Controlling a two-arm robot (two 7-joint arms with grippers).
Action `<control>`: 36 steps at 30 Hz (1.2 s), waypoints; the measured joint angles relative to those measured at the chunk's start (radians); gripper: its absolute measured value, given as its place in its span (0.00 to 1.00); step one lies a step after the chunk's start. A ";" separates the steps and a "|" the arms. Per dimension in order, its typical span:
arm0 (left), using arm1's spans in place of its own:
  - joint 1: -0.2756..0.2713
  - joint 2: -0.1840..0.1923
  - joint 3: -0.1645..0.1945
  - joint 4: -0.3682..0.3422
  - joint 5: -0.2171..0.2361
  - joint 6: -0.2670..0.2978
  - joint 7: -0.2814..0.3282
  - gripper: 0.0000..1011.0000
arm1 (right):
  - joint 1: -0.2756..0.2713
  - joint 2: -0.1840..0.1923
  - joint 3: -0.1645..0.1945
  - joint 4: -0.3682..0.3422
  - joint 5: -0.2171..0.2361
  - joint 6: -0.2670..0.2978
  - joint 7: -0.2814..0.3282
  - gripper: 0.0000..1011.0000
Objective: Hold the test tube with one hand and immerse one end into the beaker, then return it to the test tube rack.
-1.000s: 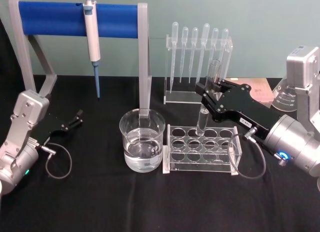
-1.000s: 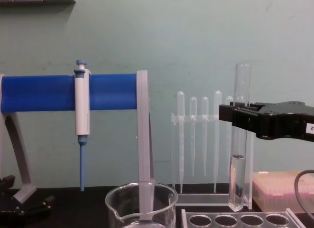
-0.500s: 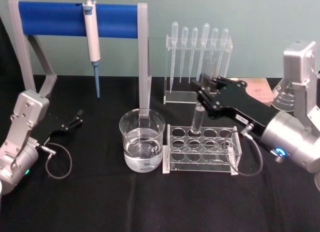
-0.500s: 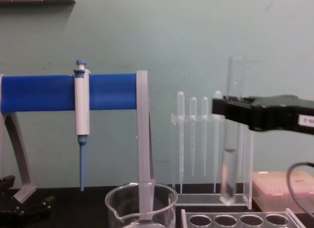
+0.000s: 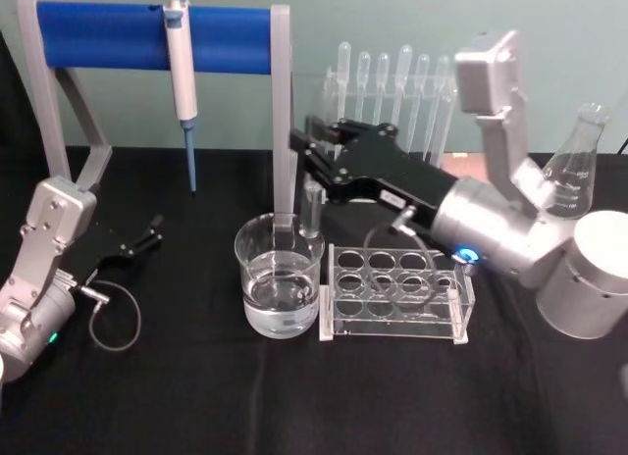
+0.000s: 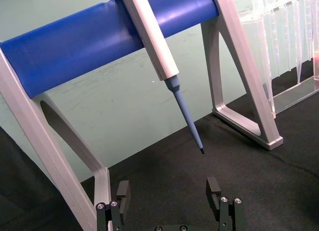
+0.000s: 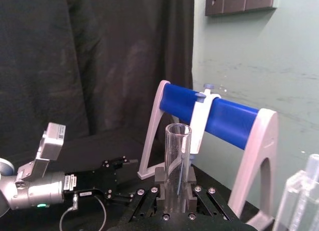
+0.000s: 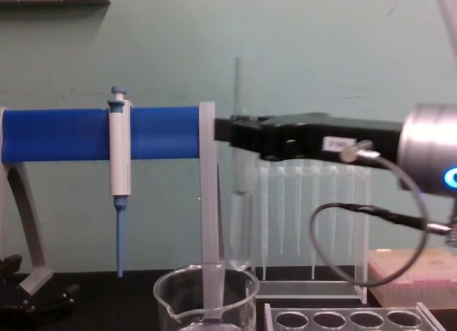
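**Jaws: left pair wide and idle, right pair clamped and travelling**

The left gripper hangs above the black table at the robot's left, jaws spread wide with nothing between them, below the hanging pipettor. Nearer the middle stands the beaker, partly filled with clear liquid.

Directly above its far right rim hangs the test tube. It is upright, with its rounded end just over the rim and not yet in the liquid. The right gripper holds it, jaws closed tight on the glass about halfway up.

That is the change. A second ago the tube stood over the back row of the test tube rack; the arm has since swept it leftward, clear of the rack.

The carry is still under way; a straight lowering into the liquid seems due after it. The tube sits close to the rim, so a small shift toward the beaker's centre may be wise first.
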 joint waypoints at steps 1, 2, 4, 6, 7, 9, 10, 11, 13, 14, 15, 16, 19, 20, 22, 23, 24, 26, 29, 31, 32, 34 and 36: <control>0.000 0.000 0.000 0.000 0.000 0.000 0.000 0.99 | 0.015 -0.014 -0.012 0.029 -0.002 -0.009 0.006 0.22; 0.000 0.000 0.000 0.000 0.000 0.000 0.000 0.99 | 0.027 -0.025 -0.022 0.056 -0.002 -0.020 0.012 0.22; 0.000 0.000 0.000 0.000 0.000 0.000 0.000 0.99 | 0.036 -0.036 -0.032 0.084 -0.003 -0.032 0.018 0.22; 0.000 0.000 0.000 0.000 0.000 0.000 0.000 0.99 | 0.041 -0.045 -0.040 0.106 -0.005 -0.042 0.023 0.22; 0.000 0.000 0.000 0.000 0.000 0.000 0.000 0.99 | 0.046 -0.053 -0.048 0.128 -0.007 -0.052 0.028 0.22; 0.000 0.000 0.000 0.000 0.000 0.000 0.000 0.99 | 0.050 -0.063 -0.060 0.163 -0.012 -0.073 0.038 0.22; 0.000 0.000 0.000 0.000 0.000 0.000 0.000 0.99 | 0.052 -0.066 -0.065 0.174 -0.015 -0.079 0.041 0.22; 0.000 0.000 0.000 0.000 0.000 0.000 0.000 0.99 | 0.053 -0.069 -0.068 0.184 -0.016 -0.085 0.044 0.22; 0.000 0.000 0.000 0.000 0.000 0.000 0.000 0.99 | 0.054 -0.076 -0.077 0.213 -0.018 -0.100 0.057 0.22; 0.000 0.000 0.000 0.000 0.000 0.000 0.000 0.99 | 0.054 -0.078 -0.080 0.224 -0.020 -0.105 0.061 0.22; 0.000 0.000 0.000 0.000 0.000 0.000 0.000 0.99 | 0.054 -0.080 -0.086 0.241 -0.024 -0.113 0.067 0.22; 0.000 0.000 0.000 0.000 0.000 0.000 0.000 0.99 | 0.054 -0.082 -0.089 0.247 -0.026 -0.117 0.070 0.22; 0.000 0.000 0.000 0.000 0.000 0.000 0.000 0.99 | 0.048 -0.085 -0.098 0.275 -0.034 -0.136 0.080 0.22; 0.000 0.000 0.000 0.000 0.000 0.000 0.000 0.99 | 0.047 -0.086 -0.100 0.282 -0.036 -0.142 0.083 0.22; 0.000 0.000 0.000 0.000 0.000 0.000 0.000 0.99 | 0.044 -0.088 -0.104 0.294 -0.041 -0.154 0.090 0.22; 0.000 0.000 0.000 0.000 0.000 0.000 0.000 0.99 | 0.043 -0.090 -0.109 0.306 -0.047 -0.164 0.097 0.22; 0.000 0.000 0.000 0.000 0.000 0.000 0.000 0.99 | 0.043 -0.091 -0.111 0.311 -0.050 -0.168 0.100 0.22; 0.000 0.000 0.000 0.000 0.000 0.000 0.000 0.99 | 0.043 -0.091 -0.116 0.320 -0.059 -0.176 0.106 0.22; 0.000 0.000 0.000 0.000 0.000 0.000 0.000 0.99 | 0.042 -0.091 -0.118 0.321 -0.070 -0.181 0.110 0.22; 0.000 0.000 0.000 0.000 0.000 0.000 0.000 0.99 | 0.042 -0.091 -0.119 0.321 -0.072 -0.182 0.110 0.22; 0.000 0.000 0.000 0.000 0.000 0.000 0.000 0.99 | 0.042 -0.091 -0.119 0.321 -0.072 -0.182 0.110 0.22; 0.000 0.000 0.000 0.000 0.000 0.000 0.000 0.99 | 0.042 -0.090 -0.118 0.321 -0.072 -0.182 0.110 0.22; 0.000 0.000 0.000 0.000 0.000 0.000 0.000 0.99 | 0.042 -0.090 -0.118 0.320 -0.072 -0.181 0.110 0.22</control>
